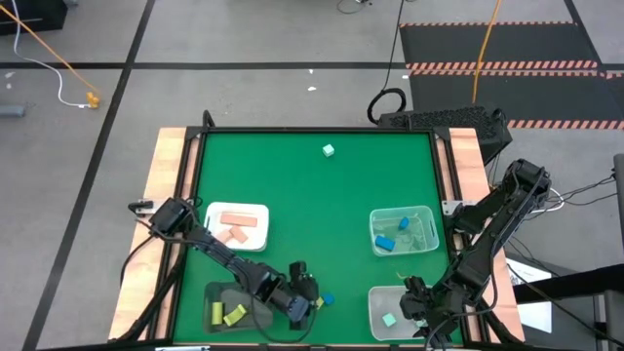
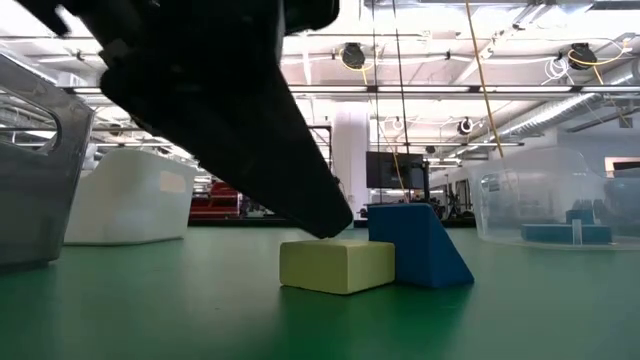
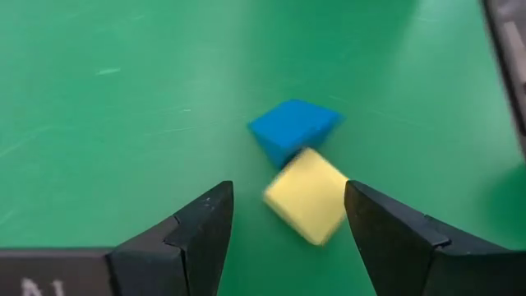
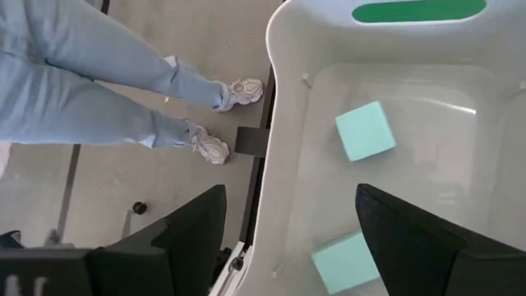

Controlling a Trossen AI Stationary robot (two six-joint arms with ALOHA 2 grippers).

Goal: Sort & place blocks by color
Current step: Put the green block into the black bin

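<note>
The table top (image 1: 312, 195) was green with a pale wooden border. A yellow block (image 3: 307, 196) touched a blue block (image 3: 292, 129). Salmon pink blocks (image 1: 234, 224) lay on a white tray (image 1: 255, 212), yellow ones (image 1: 230, 314) on a dark tray (image 1: 211, 292). Mint green blocks (image 4: 365, 131) sat in a greyish-white bin (image 4: 288, 99). Both arms were dark.

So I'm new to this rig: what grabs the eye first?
The left gripper, fingers open, hangs over a yellow block touching a blue block at the table's near edge. The right gripper hovers over a greyish-white bin holding two mint blocks.
</note>
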